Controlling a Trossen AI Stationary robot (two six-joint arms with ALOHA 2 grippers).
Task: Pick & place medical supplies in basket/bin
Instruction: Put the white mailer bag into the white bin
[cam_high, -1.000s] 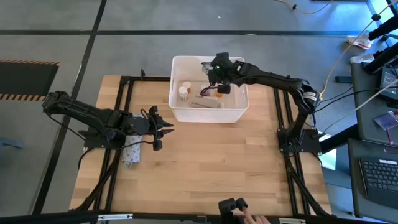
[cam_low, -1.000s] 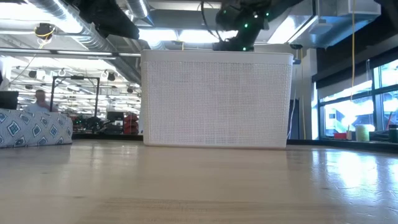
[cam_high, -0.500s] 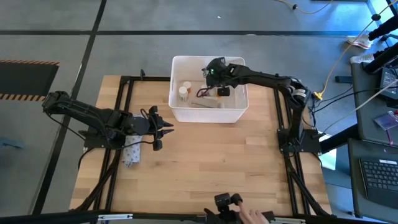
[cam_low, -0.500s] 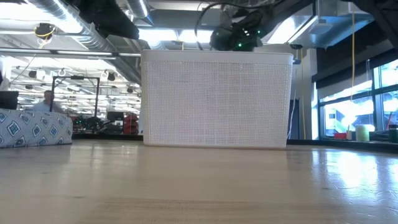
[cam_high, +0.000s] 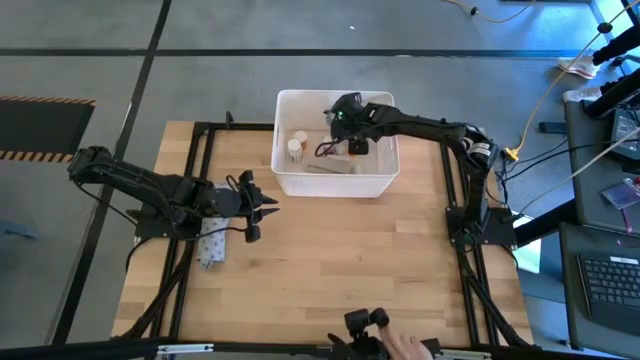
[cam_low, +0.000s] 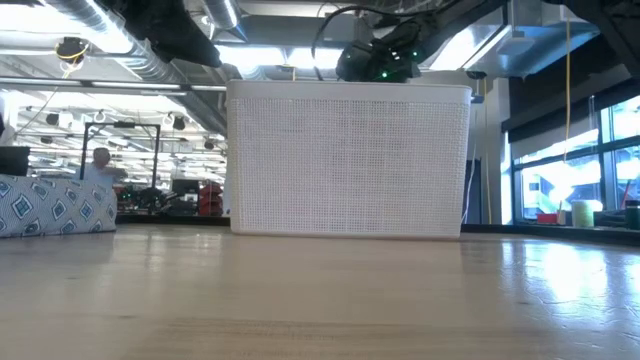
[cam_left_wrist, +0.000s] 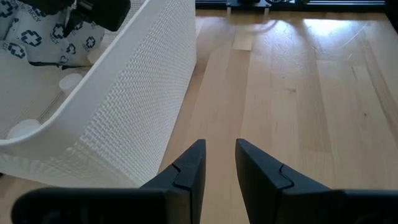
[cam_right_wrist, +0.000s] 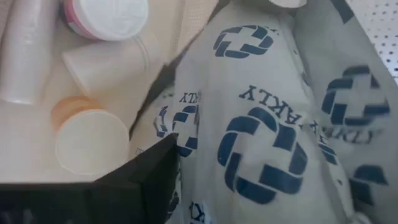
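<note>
Right gripper (cam_high: 345, 118) jaws: can't tell from these views, probably over the packet (cam_right_wrist: 267, 143) inside the bin (cam_high: 285, 105), upper centre. Left gripper (cam_left_wrist: 217, 165) jaws slightly apart, idle, lower left. Lift straight up, clear of the rim.

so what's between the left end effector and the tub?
Only bare table: high view shows nothing between the left end effector and the tub.
</note>
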